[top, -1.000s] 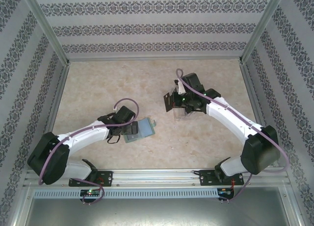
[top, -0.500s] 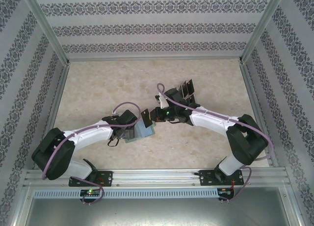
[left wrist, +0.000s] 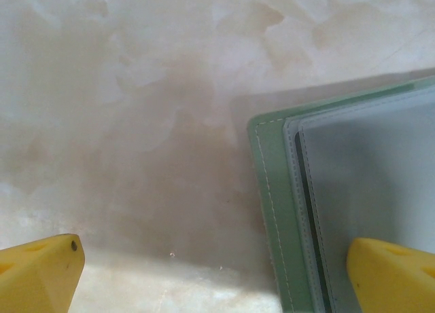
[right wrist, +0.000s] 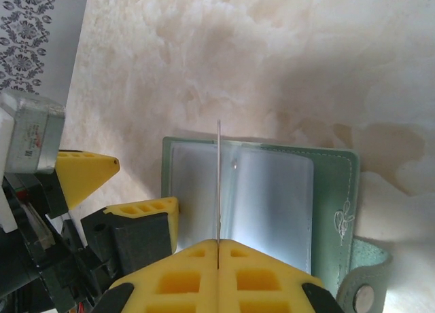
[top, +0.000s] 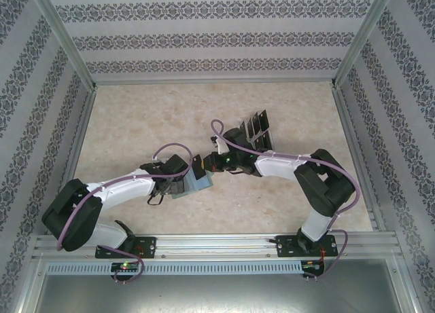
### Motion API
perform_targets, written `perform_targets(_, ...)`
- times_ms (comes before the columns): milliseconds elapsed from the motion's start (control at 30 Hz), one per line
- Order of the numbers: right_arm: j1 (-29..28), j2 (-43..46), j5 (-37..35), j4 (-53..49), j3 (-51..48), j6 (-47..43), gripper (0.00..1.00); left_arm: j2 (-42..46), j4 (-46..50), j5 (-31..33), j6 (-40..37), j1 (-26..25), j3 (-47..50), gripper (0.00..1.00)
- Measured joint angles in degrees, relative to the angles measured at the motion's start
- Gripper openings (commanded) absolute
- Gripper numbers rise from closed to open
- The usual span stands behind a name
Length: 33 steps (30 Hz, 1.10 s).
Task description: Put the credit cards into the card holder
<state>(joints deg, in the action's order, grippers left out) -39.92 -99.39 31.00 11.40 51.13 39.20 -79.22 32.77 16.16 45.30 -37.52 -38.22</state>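
The right wrist view looks down on the soft sage-green rectangular card holder (right wrist: 333, 191), lying open with its clear sleeves up on the beige marbled table (right wrist: 272, 55). It also shows the right gripper (right wrist: 217, 248), its yellow fingers pressed together on a thin rectangular credit card (right wrist: 218, 177) held edge-on above the sleeves. The left wrist view adds the left gripper (left wrist: 217, 275), spread to its widest and gripping nothing, with one yellow fingertip (left wrist: 391, 272) over the holder's corner and the other over bare table. From above, the held card reads black, and further black cards (top: 255, 123) stand in a clear plastic slotted tray (top: 258, 135) just behind the right arm.
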Motion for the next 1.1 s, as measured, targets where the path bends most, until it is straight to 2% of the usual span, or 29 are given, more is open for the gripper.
perform_targets(700,-0.5,-7.1,3.2,11.6,-3.0,0.0,0.00,0.9,-0.4,0.5,0.2,0.0,1.0,1.00)
perform_targets(1100,-0.5,-7.8,5.1,15.7,-4.1,2.4,0.00,0.9,-0.5,0.9,0.2,0.0,1.1,1.00)
